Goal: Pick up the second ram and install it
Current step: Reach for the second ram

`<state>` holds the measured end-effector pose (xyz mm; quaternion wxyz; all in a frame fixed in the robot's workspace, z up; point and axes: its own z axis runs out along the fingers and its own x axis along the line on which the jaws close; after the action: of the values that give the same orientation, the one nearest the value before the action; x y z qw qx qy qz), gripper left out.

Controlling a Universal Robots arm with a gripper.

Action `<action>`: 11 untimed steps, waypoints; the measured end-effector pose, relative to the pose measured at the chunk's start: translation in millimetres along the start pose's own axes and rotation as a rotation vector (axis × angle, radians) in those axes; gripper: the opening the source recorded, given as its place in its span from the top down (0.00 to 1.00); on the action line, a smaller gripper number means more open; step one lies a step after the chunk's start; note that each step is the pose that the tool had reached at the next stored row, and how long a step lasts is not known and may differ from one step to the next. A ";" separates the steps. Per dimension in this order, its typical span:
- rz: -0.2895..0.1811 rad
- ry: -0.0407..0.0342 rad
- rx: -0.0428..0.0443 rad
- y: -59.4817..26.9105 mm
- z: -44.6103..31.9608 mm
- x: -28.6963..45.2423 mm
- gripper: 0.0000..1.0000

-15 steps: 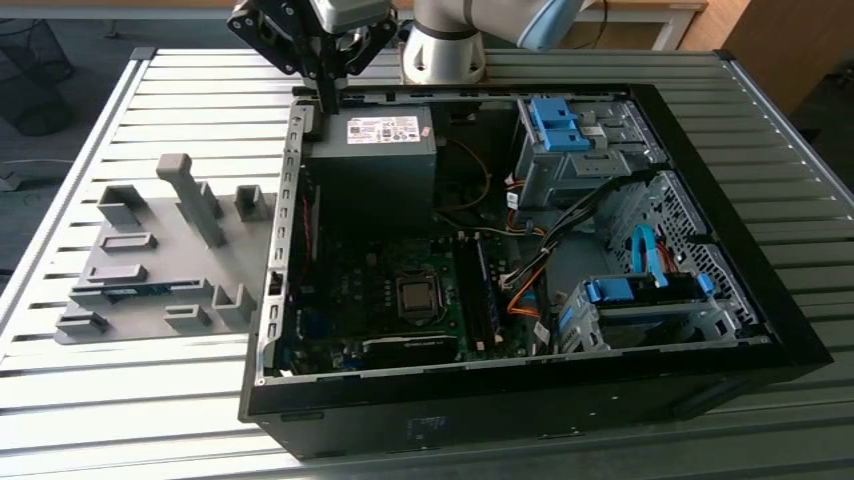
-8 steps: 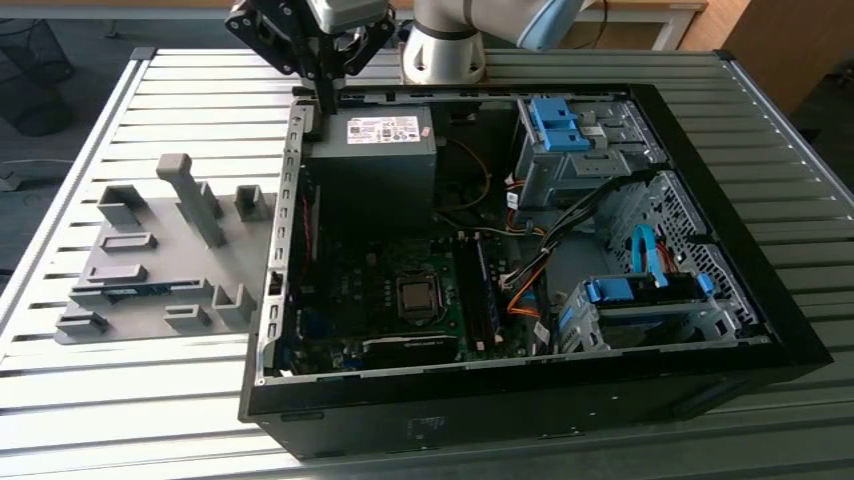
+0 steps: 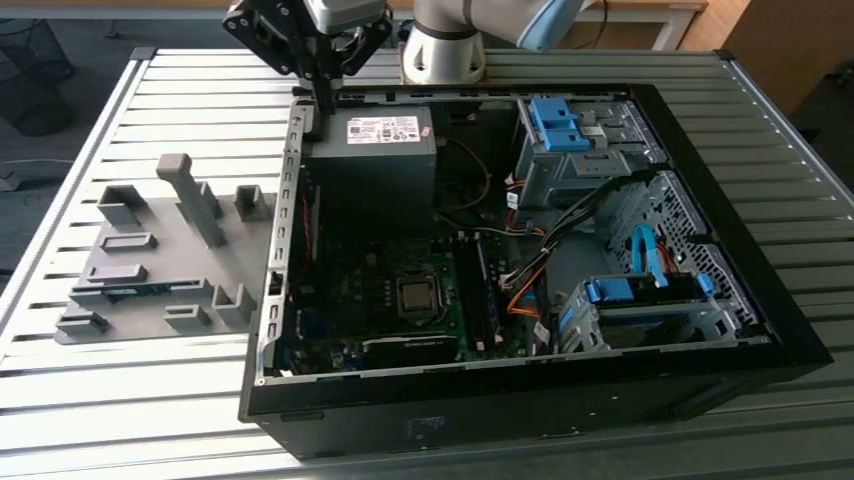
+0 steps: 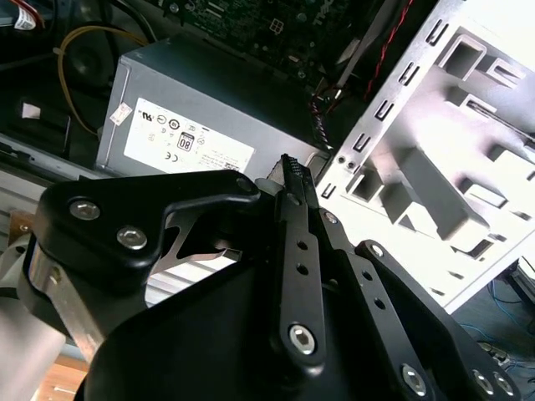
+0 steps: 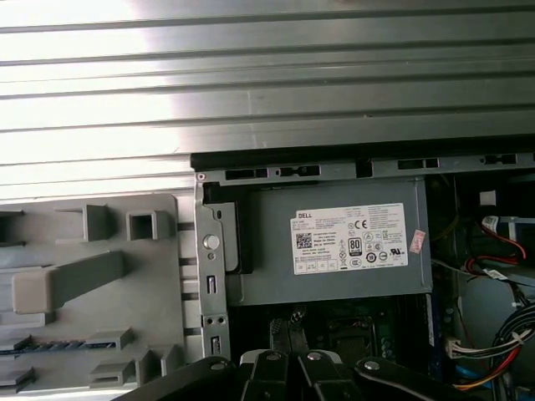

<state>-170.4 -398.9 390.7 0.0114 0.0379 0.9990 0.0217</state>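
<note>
The second ram (image 5: 50, 344) sits in a slot of the grey holder tray (image 3: 147, 215) on the slatted surface (image 3: 534, 450). It is likely light, stiff and fragile, and best pinched by its long edges. The gripper (image 3: 324, 98) hovers at the computer case (image 3: 747, 330) wall, jaws closed and empty. Tray posts crowd the slot.

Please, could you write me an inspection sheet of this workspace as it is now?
Surface: slatted metal table, carrying an open computer case and a grey fixture.
Job's things: second ram, a blue-green stick, lies in a fixture slot, untouched.
Clutter: nothing seen.
Grippers: gripper shut, holding nothing, above the case's corner beside the power supply.
Cables: orange and black bundles inside the case.
Surroundings: wooden furniture beyond the table.
</note>
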 end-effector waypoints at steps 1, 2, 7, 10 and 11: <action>0.000 0.0000 0.0000 0.0 0.0 0.2 0.89; 0.000 0.0001 0.0001 0.0 0.0 0.5 0.89; 0.000 0.0002 0.0001 -0.1 0.1 1.7 0.89; 0.000 0.0002 0.0001 -0.2 0.1 2.4 0.89; 0.000 0.0002 0.0000 -0.2 0.1 2.7 0.89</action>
<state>-173.1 -398.9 390.5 0.0113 0.0379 0.9990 0.0216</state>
